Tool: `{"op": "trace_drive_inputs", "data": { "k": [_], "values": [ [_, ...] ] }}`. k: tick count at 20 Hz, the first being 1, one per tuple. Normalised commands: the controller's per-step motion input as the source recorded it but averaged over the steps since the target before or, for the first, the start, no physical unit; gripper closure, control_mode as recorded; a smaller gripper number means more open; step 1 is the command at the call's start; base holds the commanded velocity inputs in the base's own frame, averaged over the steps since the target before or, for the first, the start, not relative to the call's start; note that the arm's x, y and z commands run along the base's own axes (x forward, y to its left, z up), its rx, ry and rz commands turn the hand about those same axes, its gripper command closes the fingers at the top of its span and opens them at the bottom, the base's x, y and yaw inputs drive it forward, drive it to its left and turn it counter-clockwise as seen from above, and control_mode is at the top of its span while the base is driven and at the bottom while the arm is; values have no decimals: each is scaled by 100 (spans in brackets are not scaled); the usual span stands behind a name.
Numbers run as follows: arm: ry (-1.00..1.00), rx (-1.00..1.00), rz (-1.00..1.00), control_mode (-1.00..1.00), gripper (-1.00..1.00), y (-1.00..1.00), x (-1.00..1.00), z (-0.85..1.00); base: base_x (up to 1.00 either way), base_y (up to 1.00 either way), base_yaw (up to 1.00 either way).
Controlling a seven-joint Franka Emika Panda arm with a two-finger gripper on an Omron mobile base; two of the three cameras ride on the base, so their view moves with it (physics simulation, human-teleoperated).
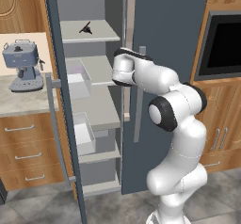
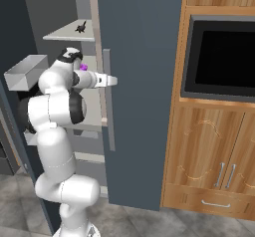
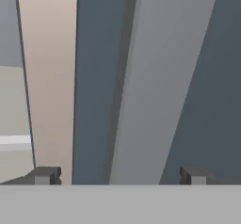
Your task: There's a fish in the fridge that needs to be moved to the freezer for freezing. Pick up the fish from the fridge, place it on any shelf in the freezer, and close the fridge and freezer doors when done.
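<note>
Base views flank the fridge [image 1: 99,110]; hand view hugs its handle [image 3: 155,86]

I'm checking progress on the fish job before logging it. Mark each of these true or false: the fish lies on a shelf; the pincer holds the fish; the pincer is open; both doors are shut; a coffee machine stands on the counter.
1. The fish lies on a shelf: true.
2. The pincer holds the fish: false; it is empty, facing the grey door handle.
3. The pincer is open: true.
4. Both doors are shut: false; the left door stands open, the right door is shut.
5. A coffee machine stands on the counter: true.
</note>
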Motion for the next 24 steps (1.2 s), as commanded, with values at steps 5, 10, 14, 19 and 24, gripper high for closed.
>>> {"op": "trace_drive_inputs", "data": {
  "k": [5,10,14,19,24],
  "values": [
    [-31,1,0,-100,-100,0,-1,68,0,0,0],
    [-19,0,0,-100,-100,0,-4,54,0,0,0],
    [-20,0,0,-100,-100,0,-6,63,0,0,0],
    [-21,0,0,-100,-100,0,-14,64,0,0,0],
    [-16,0,0,-100,-100,0,-25,59,0,0,0]
  ]
}}
